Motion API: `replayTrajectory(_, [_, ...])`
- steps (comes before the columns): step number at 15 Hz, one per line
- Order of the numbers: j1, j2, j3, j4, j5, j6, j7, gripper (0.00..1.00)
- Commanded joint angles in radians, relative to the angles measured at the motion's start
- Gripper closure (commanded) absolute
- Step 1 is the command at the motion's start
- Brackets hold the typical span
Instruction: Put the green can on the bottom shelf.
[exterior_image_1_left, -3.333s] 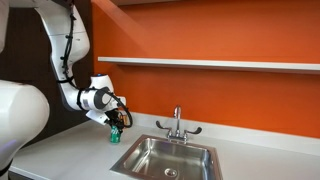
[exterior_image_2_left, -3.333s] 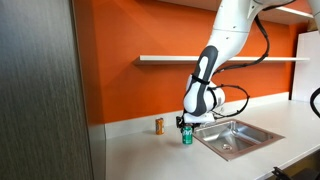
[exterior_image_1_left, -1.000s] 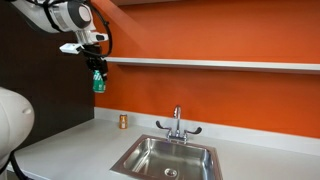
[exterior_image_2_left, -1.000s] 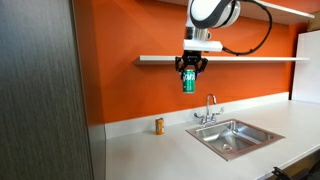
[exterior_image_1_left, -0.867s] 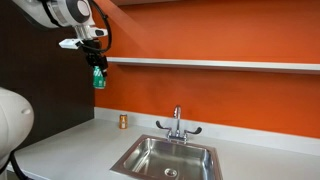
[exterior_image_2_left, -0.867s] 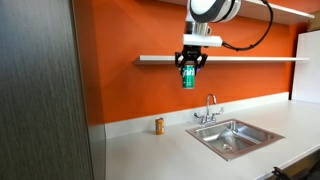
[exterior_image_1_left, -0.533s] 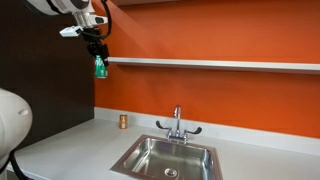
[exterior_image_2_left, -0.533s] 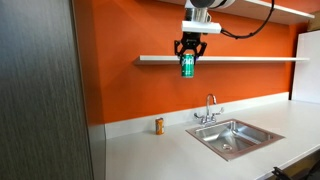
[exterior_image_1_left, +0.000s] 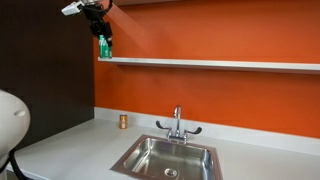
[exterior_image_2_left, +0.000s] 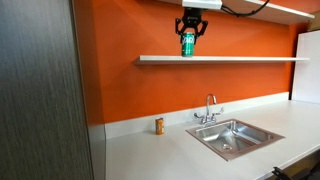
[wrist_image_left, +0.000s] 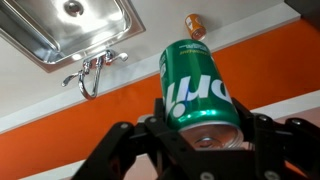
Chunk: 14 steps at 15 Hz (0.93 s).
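My gripper (exterior_image_1_left: 103, 33) (exterior_image_2_left: 188, 28) is shut on the green can (exterior_image_1_left: 105, 46) (exterior_image_2_left: 187, 43) and holds it upright in front of the left end of the bottom shelf (exterior_image_1_left: 220, 64) (exterior_image_2_left: 250, 59), a thin pale shelf on the orange wall. In the wrist view the green can (wrist_image_left: 197, 88) fills the middle between the black fingers (wrist_image_left: 200, 135), and the shelf edge (wrist_image_left: 290, 100) shows as a pale band. Whether the can touches the shelf cannot be told.
A small brown-copper can (exterior_image_1_left: 123, 121) (exterior_image_2_left: 158, 125) (wrist_image_left: 196, 25) stands on the grey countertop (exterior_image_1_left: 70, 150) by the wall. A steel sink (exterior_image_1_left: 165, 158) (exterior_image_2_left: 232, 137) (wrist_image_left: 70, 28) with a faucet (exterior_image_1_left: 178, 124) is set in the counter. A dark panel (exterior_image_2_left: 35, 90) stands at one side.
My gripper lifted the green can from the counter beside the sink, rose steadily along the wall, and now holds it at shelf height in front of the shelf's left end.
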<state>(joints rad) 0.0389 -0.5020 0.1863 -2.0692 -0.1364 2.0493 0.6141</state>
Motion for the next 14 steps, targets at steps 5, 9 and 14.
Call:
replayTrajectory(5, [-0.045,0.151,0.01,0.264,-0.054,-0.107,-0.078,0.61])
replayTrajectory(9, [-0.041,0.254,-0.005,0.38,-0.077,-0.123,-0.142,0.61])
replayTrajectory(14, [-0.028,0.343,-0.038,0.46,-0.085,-0.065,-0.212,0.61])
